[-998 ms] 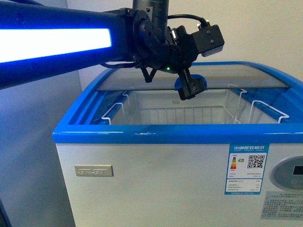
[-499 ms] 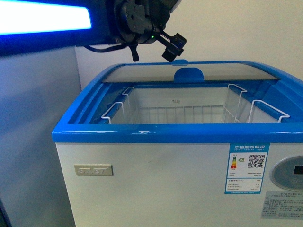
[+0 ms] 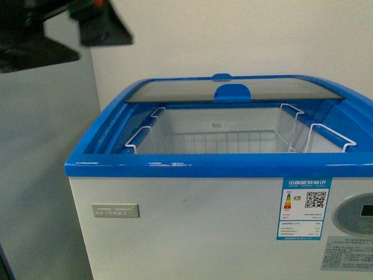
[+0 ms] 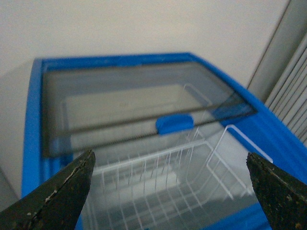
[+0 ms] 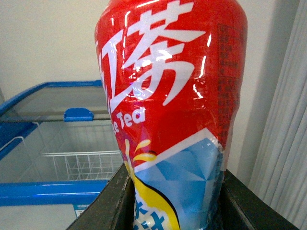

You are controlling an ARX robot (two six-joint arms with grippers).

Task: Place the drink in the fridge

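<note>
Fridge [image 3: 192, 227] lid [image 3: 233, 90] stood slid back, left gripper [image 4: 169, 160] spread empty clear of the opening, right gripper [image 5: 175, 206] clamped on the drink [image 5: 168, 96] outside the fridge's front; carry step, next needs it lifted over the rim [image 3: 204, 165] into the basket [image 3: 215, 141].

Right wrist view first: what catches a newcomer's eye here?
The red-labelled plastic bottle with large white characters fills the right wrist view, clamped in the right hand. In the front view, the white chest cooler with blue rim stands with its sliding glass lid pushed back, white wire baskets exposed; the left hand hangs open, facing it.
</note>
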